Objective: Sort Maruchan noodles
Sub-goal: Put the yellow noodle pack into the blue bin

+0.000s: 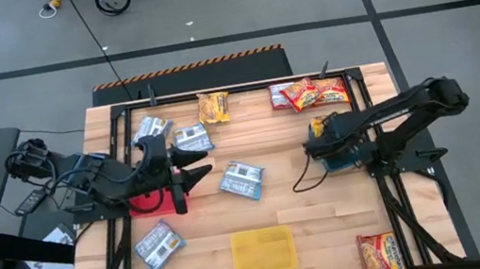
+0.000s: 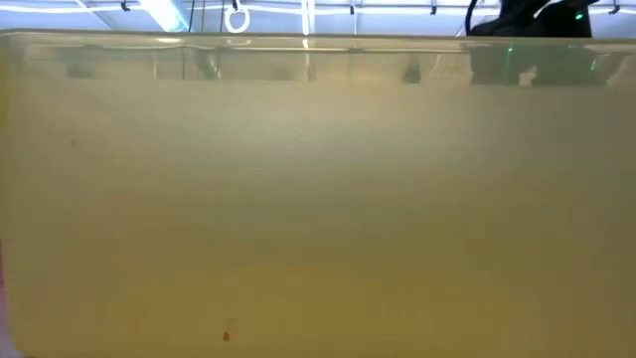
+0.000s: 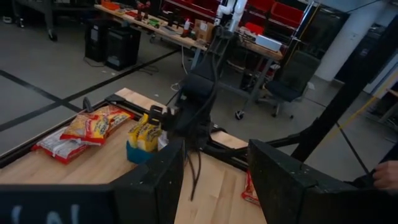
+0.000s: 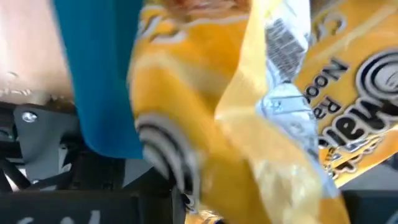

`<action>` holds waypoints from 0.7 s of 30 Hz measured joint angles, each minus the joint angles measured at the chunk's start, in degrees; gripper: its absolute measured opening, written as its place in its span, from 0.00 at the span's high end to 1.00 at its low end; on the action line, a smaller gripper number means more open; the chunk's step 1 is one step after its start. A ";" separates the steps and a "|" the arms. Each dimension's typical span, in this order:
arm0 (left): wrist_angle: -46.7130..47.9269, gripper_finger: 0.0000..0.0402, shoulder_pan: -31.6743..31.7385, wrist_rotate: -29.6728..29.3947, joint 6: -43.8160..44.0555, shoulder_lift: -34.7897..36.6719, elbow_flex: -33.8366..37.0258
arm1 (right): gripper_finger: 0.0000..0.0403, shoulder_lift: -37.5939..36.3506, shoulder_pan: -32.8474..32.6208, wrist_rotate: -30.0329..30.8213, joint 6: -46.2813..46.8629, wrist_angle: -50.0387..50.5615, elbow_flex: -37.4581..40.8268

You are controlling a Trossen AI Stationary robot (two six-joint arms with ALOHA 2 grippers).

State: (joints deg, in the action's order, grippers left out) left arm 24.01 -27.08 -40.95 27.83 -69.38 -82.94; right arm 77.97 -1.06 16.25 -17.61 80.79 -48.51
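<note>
I've got the right gripper [image 1: 319, 132] over the blue tray [image 1: 339, 160] at the desk's [image 1: 307, 201] right side, jaws closing on a yellow packet [image 1: 319, 126] that fills my right wrist view [image 4: 249, 124]. Left gripper [image 1: 191, 176] waits above the red tray [image 1: 153, 202], jaws released, holding nothing. Blue packets [image 1: 242, 180] lie mid-desk, red ones [image 1: 310, 93] at the far edge. I judge this mid-sort: yellow belongs in the blue tray, so next I release it there.

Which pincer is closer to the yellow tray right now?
Left, marginally. The left pincer sits up-left of the yellow tray; the right pincer, closing on a yellow packet, is farther up-right.
</note>
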 joint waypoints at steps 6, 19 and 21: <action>0.00 0.55 0.01 -0.12 -0.02 0.00 0.00 | 0.67 1.01 1.70 -0.06 0.58 8.46 -3.67; 0.37 0.55 0.02 -1.42 -0.04 -0.02 0.00 | 0.71 1.54 4.91 9.61 -2.56 9.26 -8.22; 0.28 0.55 0.03 -1.51 -0.02 -0.39 0.00 | 0.72 1.53 5.43 9.27 -2.29 9.22 -8.22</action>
State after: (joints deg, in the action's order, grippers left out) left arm 24.29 -27.05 -42.46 27.81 -69.78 -82.94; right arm 79.50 4.37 25.52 -19.90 90.02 -56.73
